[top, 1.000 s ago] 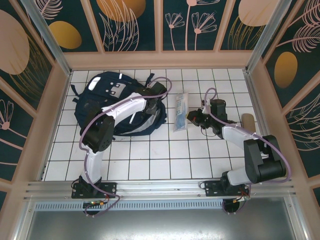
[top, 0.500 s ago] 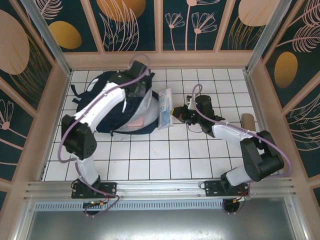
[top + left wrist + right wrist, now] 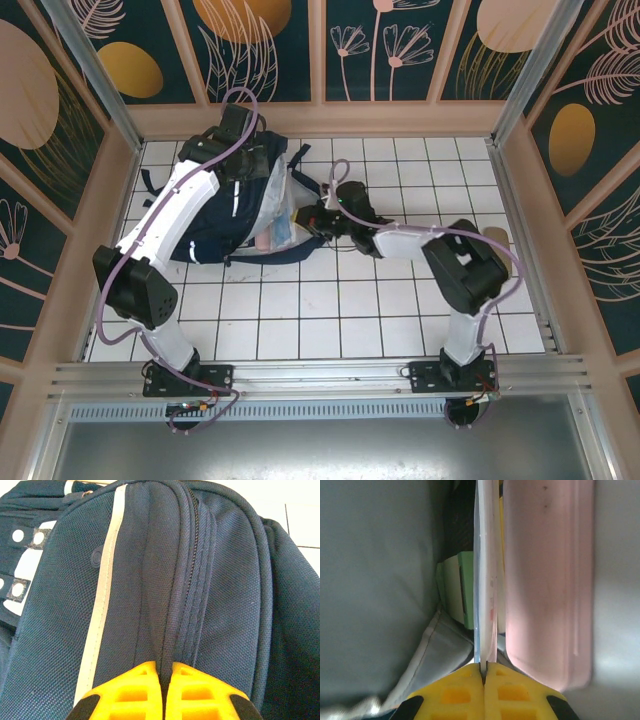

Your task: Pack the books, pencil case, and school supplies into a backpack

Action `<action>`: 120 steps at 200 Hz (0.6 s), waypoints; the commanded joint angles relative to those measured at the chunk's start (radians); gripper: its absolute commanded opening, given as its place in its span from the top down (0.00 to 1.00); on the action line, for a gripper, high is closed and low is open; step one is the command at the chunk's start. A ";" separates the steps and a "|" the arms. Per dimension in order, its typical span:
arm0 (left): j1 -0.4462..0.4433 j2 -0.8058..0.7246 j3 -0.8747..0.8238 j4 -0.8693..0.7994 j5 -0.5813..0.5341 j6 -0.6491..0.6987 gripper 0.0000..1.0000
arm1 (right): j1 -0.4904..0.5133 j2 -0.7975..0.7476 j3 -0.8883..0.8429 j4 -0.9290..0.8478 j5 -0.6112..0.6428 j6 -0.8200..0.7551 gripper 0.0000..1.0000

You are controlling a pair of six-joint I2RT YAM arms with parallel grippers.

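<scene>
from above: backpack on the far left of the desk, mouth gaping toward the right. left tool: at the backpack's far top edge, clenched on the fabric. right tool: at the mouth, clenched on the clear packet, far end of the packet already inside. pink case just inside the mouth, beside the packet. tan roll well apart, near the right wall, partly behind the right arm.

left wrist: left tool shut tight, pinching a raised ridge of backpack fabric just beside the zipper. white stripe left of the pinch.

right wrist: right tool shut on the packet, seen edge-on, inside the backpack. grey lining on the left. case against the packet's right side. pale green book just left of the packet, deeper in.
</scene>
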 commanded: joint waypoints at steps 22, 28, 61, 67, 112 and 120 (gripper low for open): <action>0.009 -0.063 -0.029 0.072 0.034 -0.032 1.00 | 0.039 0.166 0.199 -0.033 0.024 -0.001 1.00; 0.009 -0.064 -0.035 0.075 0.034 -0.034 1.00 | 0.042 0.178 0.216 -0.048 0.022 -0.007 1.00; 0.010 -0.067 -0.064 0.087 0.037 -0.037 1.00 | 0.054 0.182 0.261 -0.162 0.039 -0.064 0.55; 0.010 -0.067 -0.067 0.088 0.037 -0.036 1.00 | 0.053 0.171 0.261 -0.183 0.050 -0.077 0.51; 0.010 -0.064 -0.094 0.103 0.042 -0.025 1.00 | 0.046 0.070 0.240 -0.318 0.119 -0.164 0.42; 0.010 -0.061 -0.098 0.107 0.047 -0.025 1.00 | 0.043 0.052 0.236 -0.338 0.129 -0.175 0.41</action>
